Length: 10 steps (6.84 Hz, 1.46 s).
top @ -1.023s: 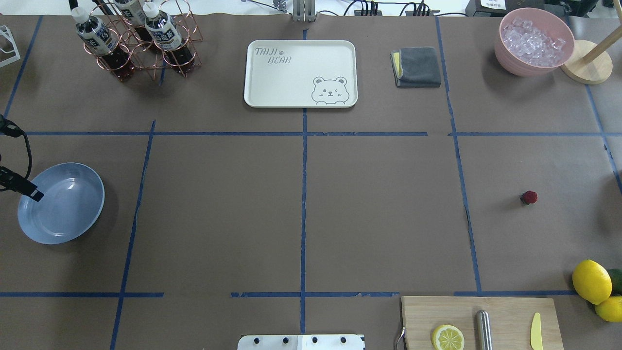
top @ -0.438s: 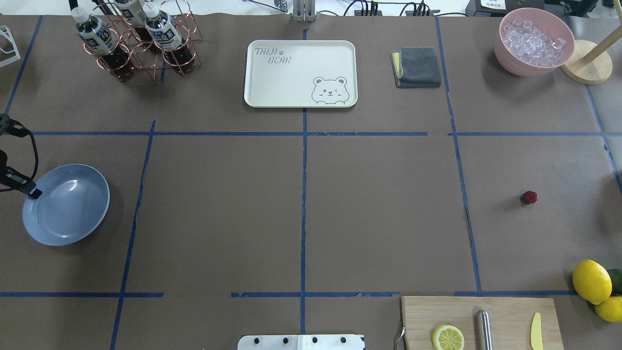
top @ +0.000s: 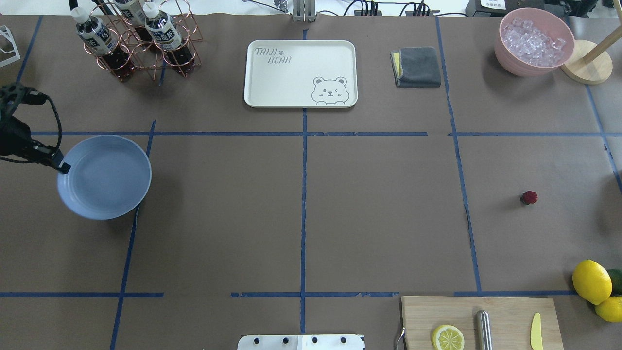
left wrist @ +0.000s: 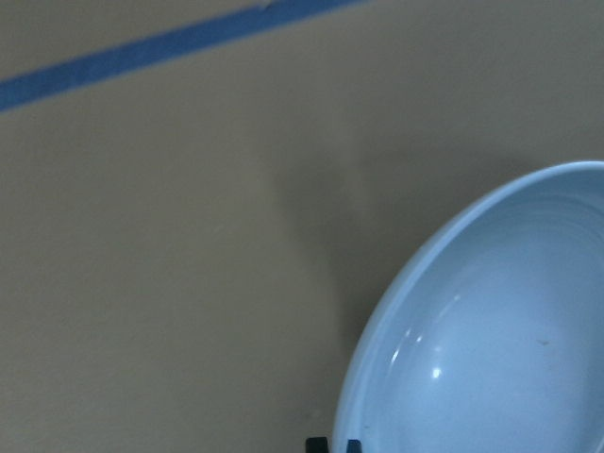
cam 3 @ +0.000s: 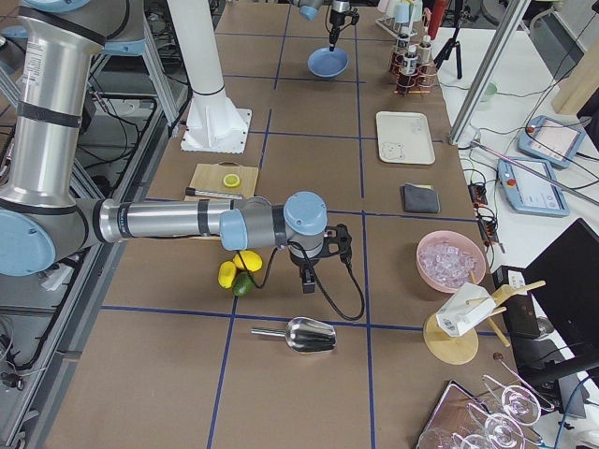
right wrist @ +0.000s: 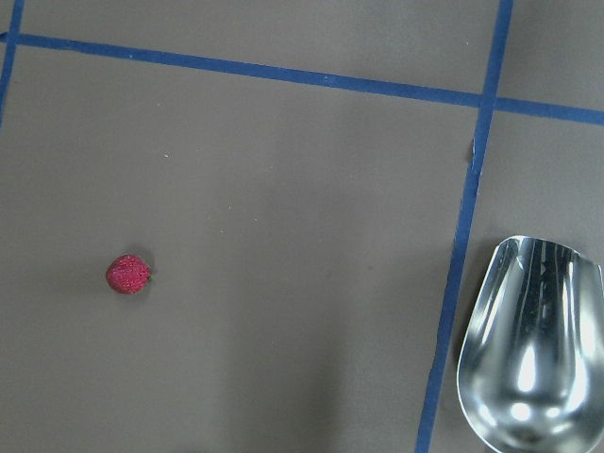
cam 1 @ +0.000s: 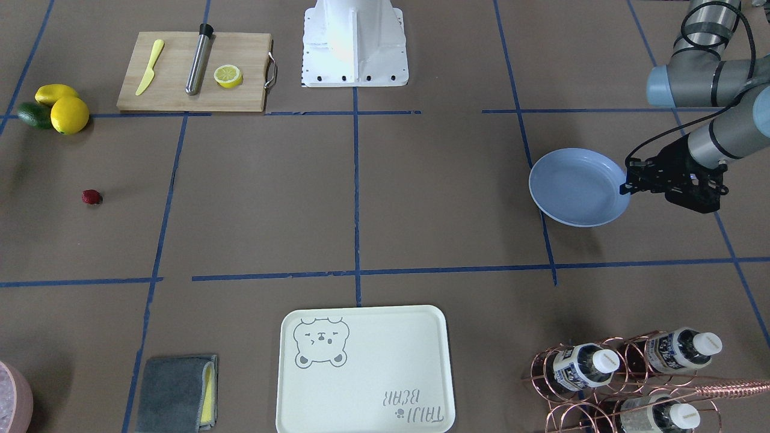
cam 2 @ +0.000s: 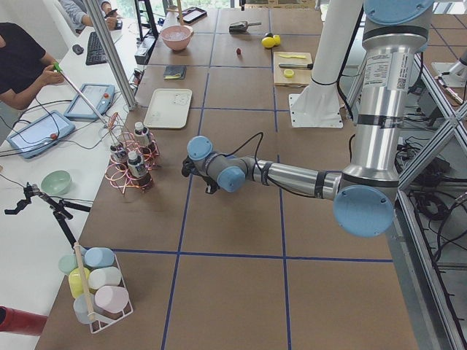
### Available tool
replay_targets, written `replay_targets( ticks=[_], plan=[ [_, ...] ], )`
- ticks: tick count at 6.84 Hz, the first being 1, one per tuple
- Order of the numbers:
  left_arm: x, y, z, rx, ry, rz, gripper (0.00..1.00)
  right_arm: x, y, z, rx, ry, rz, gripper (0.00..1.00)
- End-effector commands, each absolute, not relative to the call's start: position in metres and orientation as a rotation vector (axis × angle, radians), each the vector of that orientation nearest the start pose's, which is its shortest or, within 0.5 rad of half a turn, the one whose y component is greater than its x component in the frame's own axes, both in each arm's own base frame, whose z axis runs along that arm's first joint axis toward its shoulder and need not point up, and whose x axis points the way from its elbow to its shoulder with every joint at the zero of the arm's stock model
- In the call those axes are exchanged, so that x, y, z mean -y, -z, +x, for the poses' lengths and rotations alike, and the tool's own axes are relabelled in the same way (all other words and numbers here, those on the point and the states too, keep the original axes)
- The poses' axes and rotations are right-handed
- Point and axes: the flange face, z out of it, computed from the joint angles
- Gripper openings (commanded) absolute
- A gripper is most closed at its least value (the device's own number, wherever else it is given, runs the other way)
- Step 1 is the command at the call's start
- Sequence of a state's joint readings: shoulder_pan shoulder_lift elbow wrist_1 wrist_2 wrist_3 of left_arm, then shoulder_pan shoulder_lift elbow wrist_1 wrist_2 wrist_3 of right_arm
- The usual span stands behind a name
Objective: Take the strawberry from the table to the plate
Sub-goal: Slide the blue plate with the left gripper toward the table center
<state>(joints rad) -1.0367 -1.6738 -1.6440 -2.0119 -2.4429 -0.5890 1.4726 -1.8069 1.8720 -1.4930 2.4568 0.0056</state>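
The strawberry (top: 529,197) lies alone on the table (top: 379,209) at right-centre of the overhead view, well apart from the plate (top: 109,180) at left-centre. The left gripper (top: 63,168) has its jaws closed on the plate's left rim. The right gripper (cam 3: 307,279) hangs beside the lemons (cam 3: 227,273) in the right-side view; its jaws stand wide open.

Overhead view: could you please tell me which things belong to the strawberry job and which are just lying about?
Job: tiny dark-red strawberry; round light-blue plate; left gripper holding its rim.
Lying about: cream bear-print tray; pink bowl of ice; wooden cutting board.
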Motion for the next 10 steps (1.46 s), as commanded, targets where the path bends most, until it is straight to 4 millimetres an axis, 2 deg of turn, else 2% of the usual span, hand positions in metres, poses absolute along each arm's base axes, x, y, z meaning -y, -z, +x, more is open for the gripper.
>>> replay_targets(
  ticks=[1,2,3,4,6,8,10],
  plan=[
    [0.481,-0.393,0.316,-1.146,-0.089,-0.059,0.00,0.402,-0.602,0.017,0.888,0.147,0.081,1.00],
    [0.455,-0.333,0.393,-1.206,-0.069,-0.161,0.00,0.402,-0.602,0.017,0.888,0.149,0.083,1.00],
    [0.429,-0.301,0.465,-1.194,-0.043,-0.176,0.00,0.402,-0.601,0.017,0.888,0.151,0.085,1.00],
    [0.413,-0.285,0.514,-1.177,-0.021,-0.166,0.00,0.401,-0.601,0.017,0.888,0.150,0.084,1.00],
    [0.422,-0.283,0.546,-1.170,-0.023,-0.176,0.00,0.401,-0.601,0.017,0.891,0.147,0.080,1.00],
    [0.430,-0.283,0.556,-1.165,-0.009,-0.151,0.00,0.398,-0.604,0.017,0.897,0.143,0.072,1.00],
    [0.430,-0.286,0.557,-1.159,-0.006,-0.148,0.00,0.398,-0.604,0.017,0.897,0.142,0.071,1.00]
  ],
)
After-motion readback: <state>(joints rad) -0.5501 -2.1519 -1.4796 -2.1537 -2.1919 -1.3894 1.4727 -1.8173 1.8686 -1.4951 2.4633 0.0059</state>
